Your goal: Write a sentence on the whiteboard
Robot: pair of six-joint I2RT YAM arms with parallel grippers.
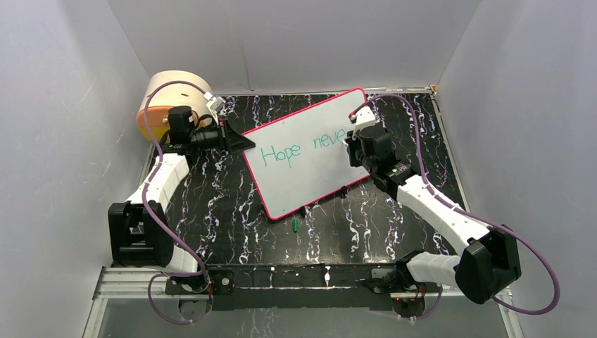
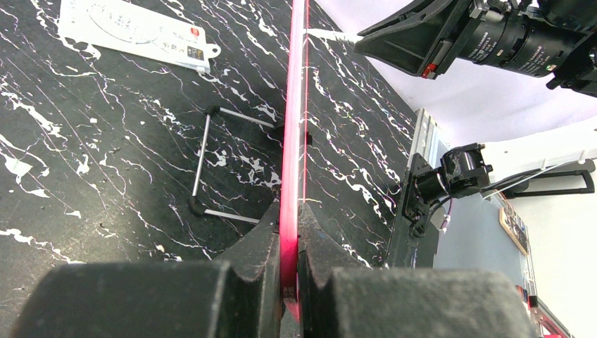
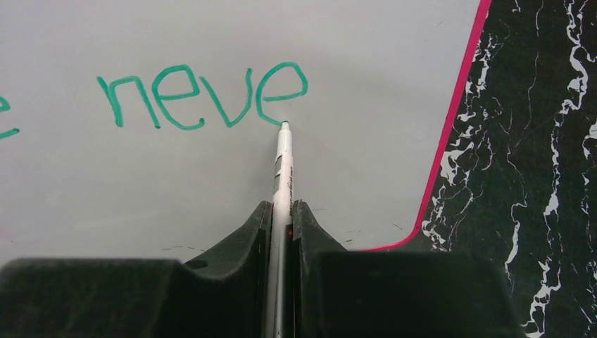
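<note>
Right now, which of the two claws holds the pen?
The right claw, shut on the pen; the left claw clamps the whiteboard by its pink rim.

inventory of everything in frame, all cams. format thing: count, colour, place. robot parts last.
flat rectangular whiteboard with pink-red rim: 1, white, table centre, angled
handwritten words "Hope neve": 1 line, teal-green, on the whiteboard
slim marker pen: 1, white-silver, tip at the last "e"
small cap-like piece: 1, green, on table by the board's near edge
printed card: 1, white, on table
thin wire stand: 1, metal with black tips, beside the board's edge
round drum-shaped object: 1, cream, far left corner
marbled table: 1, black with white veins
left gripper: 1, black, shut on the whiteboard's rim
right gripper: 1, black, shut on the pen
</note>
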